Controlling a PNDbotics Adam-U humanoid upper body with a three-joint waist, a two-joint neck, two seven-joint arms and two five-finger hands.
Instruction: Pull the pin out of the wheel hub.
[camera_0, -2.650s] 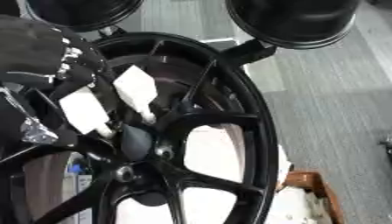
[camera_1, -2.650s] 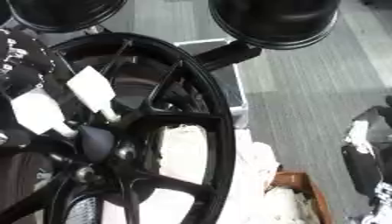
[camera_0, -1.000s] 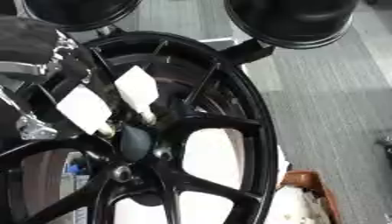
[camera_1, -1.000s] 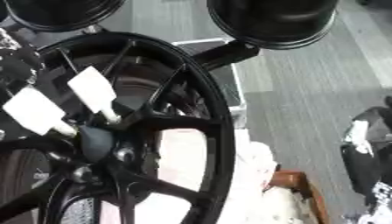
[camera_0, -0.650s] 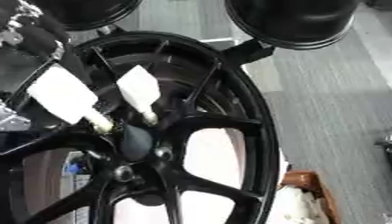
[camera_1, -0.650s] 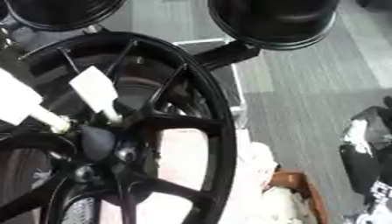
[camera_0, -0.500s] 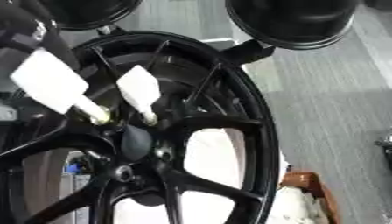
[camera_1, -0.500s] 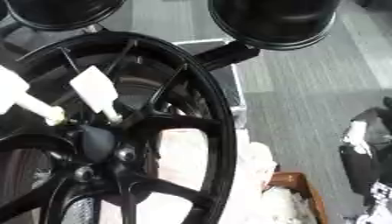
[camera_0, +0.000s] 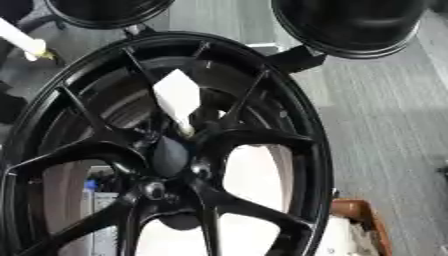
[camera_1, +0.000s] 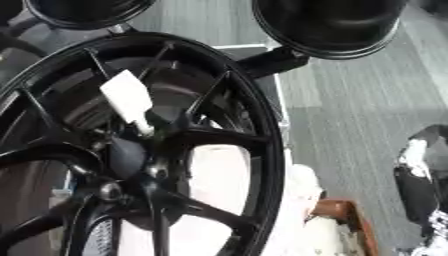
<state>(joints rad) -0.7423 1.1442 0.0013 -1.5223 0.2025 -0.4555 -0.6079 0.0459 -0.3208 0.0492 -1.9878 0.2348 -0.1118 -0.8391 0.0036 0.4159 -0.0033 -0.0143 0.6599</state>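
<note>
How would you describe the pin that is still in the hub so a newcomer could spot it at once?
Find the big black spoked wheel filling the picture, then its round centre hub. Just above the hub a pin with a white flat tag sticks up and leftward. It is seated in the wheel, unlike the other white piece at the upper left edge, clear of the rim.

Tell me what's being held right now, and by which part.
Cannot be told: one white pin is clear of the wheel hub, its handle end running out of view.
</note>
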